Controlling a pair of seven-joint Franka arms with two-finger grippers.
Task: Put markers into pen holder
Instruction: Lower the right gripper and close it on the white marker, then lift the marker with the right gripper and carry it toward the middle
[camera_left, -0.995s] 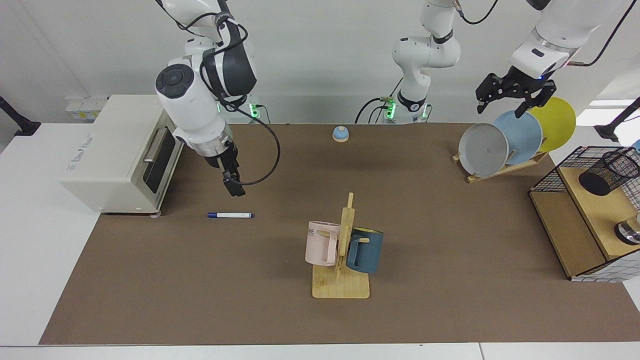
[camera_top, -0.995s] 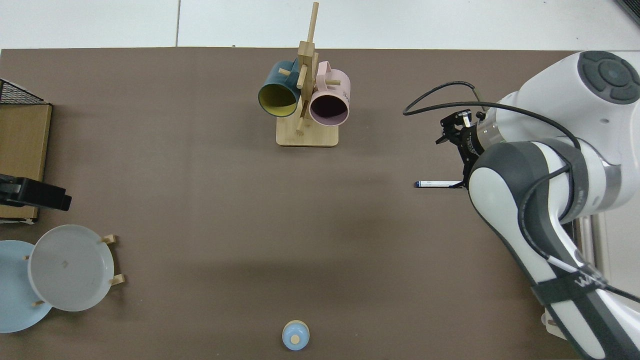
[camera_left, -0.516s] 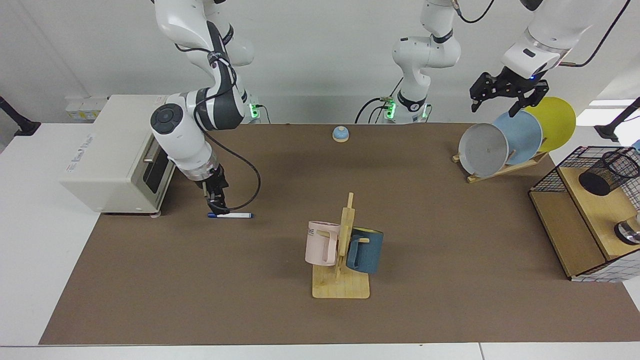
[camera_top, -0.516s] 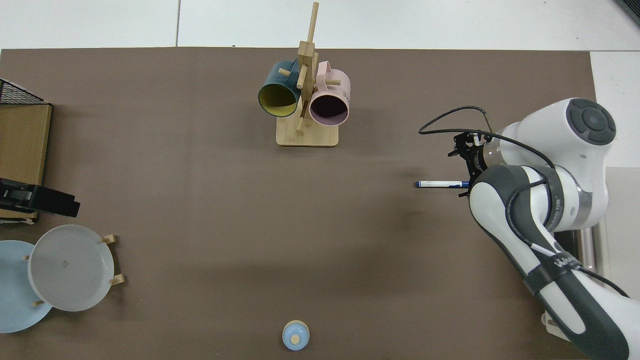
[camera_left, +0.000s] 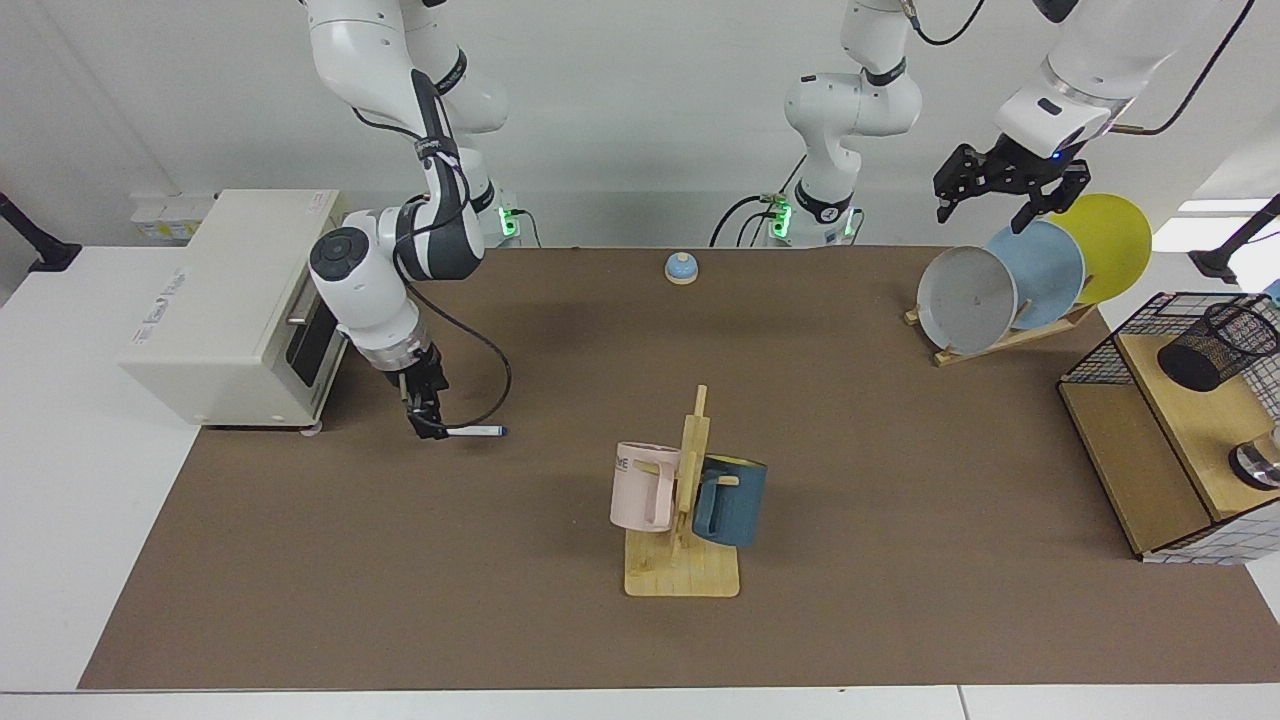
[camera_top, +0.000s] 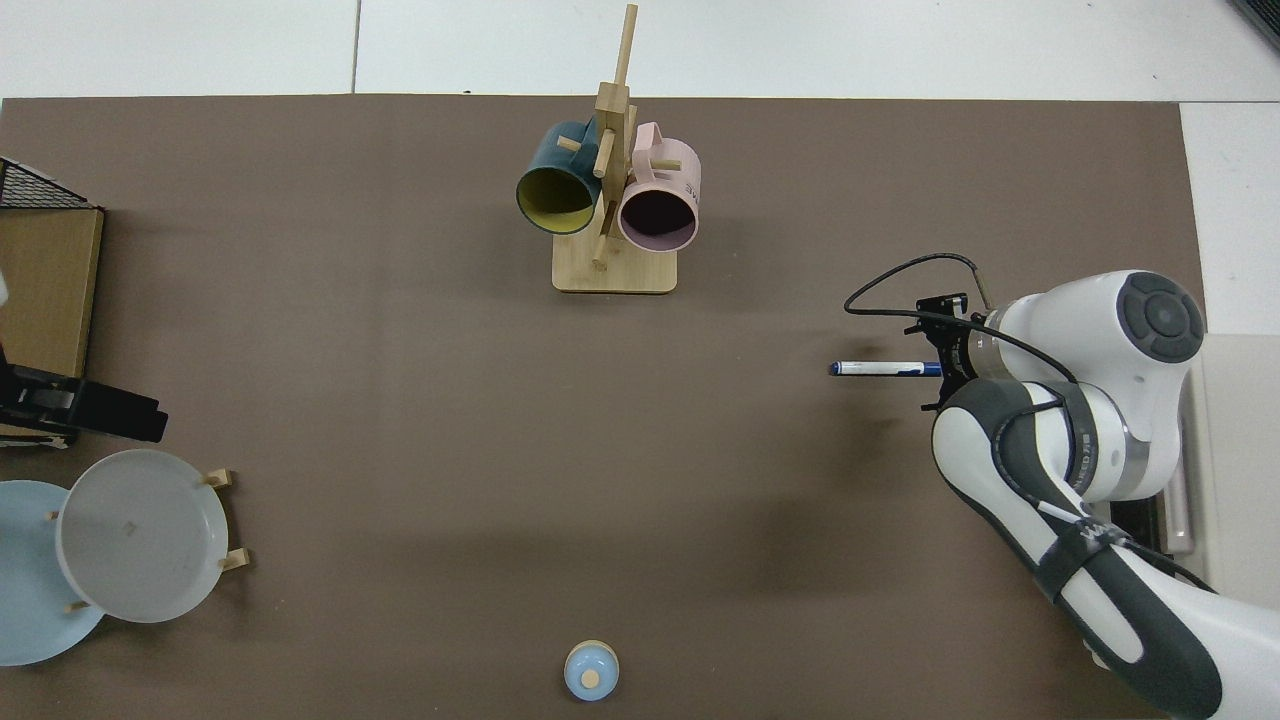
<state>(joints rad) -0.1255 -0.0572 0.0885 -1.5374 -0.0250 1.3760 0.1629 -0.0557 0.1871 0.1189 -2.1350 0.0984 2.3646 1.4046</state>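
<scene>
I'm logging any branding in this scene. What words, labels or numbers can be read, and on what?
"ME": end of dark lettering on the pink mug; the rest is hidden.
White lettering on the right arm's dark band: too small to read.
Grey lettering on the toaster oven: too blurred to read.
Marker at the right gripper, pen holder, plates, left gripper: no legible text.

Marker (camera_left: 478, 431) on mat (camera_left: 560, 330) beside oven (camera_left: 235, 300); pen holder (camera_left: 1215, 345) in basket (camera_left: 1105, 350) opposite.

I see brown table mat (camera_left: 900, 600) | white marker, blue cap (camera_top: 880, 368) | pink mug (camera_left: 640, 487), dark blue mug (camera_left: 733, 501) | grey (camera_left: 965, 299), light blue (camera_left: 1050, 262), yellow plates (camera_left: 1118, 240) | black mesh pen holder (camera_left: 1215, 346)
</scene>
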